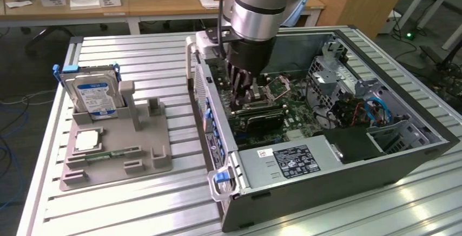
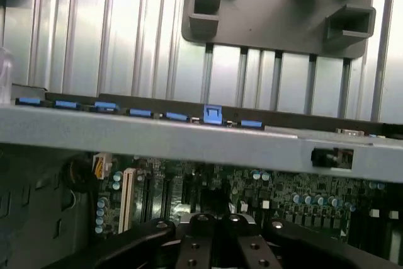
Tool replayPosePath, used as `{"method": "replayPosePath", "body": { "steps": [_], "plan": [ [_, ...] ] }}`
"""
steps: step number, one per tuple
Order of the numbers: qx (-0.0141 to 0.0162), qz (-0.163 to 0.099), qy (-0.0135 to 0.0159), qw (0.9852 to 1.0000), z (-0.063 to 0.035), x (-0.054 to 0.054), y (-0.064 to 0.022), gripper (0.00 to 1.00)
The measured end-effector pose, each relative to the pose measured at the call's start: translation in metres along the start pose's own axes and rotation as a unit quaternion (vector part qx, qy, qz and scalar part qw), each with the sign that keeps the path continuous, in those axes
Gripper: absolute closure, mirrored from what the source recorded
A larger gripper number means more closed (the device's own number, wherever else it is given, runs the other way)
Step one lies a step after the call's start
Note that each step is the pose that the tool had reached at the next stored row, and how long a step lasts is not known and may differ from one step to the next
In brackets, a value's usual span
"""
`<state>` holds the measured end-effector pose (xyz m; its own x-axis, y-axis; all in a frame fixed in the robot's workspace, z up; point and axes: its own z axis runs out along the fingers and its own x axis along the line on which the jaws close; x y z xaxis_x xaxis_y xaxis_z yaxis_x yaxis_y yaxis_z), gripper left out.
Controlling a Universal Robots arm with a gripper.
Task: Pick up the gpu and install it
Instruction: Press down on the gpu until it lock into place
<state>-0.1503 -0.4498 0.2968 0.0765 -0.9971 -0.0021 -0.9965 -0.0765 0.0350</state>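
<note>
Exterior view: gripper [image 1: 243, 87] lowered inside open computer case [image 1: 404, 155], jaws together, tips just above motherboard [image 1: 289, 114]; nothing visibly clamped. Gpu [image 1: 261, 120] seated flat-dark in case just below gripper, long axis running toward exterior view's right. Hard drive [image 1: 94, 98] upright on grey fixture [image 1: 116, 149]. Wrist view: fingers [image 2: 201, 244] closed, over motherboard [image 2: 296, 193]; case wall [image 2: 157, 133], fixture [image 2: 277, 11] beyond.
</note>
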Motion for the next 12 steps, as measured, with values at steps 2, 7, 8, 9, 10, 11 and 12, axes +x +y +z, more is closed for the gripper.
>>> {"method": "replayPosePath", "body": {
  "steps": [2, 7, 8, 9, 10, 11, 12],
  "plan": [
    [0.0001, 0.0, 0.0, 1.0, -0.0001, 0.001, -0.0076, 0.89],
    [0.0, 0.0, 0.0, 1.0, -0.0004, 0.002, -0.0303, 0.89],
    [0.0, 0.0, 0.0, 1.0, -0.0004, 0.003, -0.0347, 0.89],
    [0.0, 0.0, 0.0, 1.0, -0.0003, 0.003, -0.0389, 0.89],
    [0.0, 0.0, 0.0, 1.0, 0.0002, 0.003, -0.0432, 0.89],
    [0.0001, 0.0, 0.0, 1.0, 0.001, 0.004, -0.0466, 0.89],
    [0.0004, 0.0, -0.0001, 1.0, 0.0018, 0.004, -0.0482, 0.89]
  ]
}}
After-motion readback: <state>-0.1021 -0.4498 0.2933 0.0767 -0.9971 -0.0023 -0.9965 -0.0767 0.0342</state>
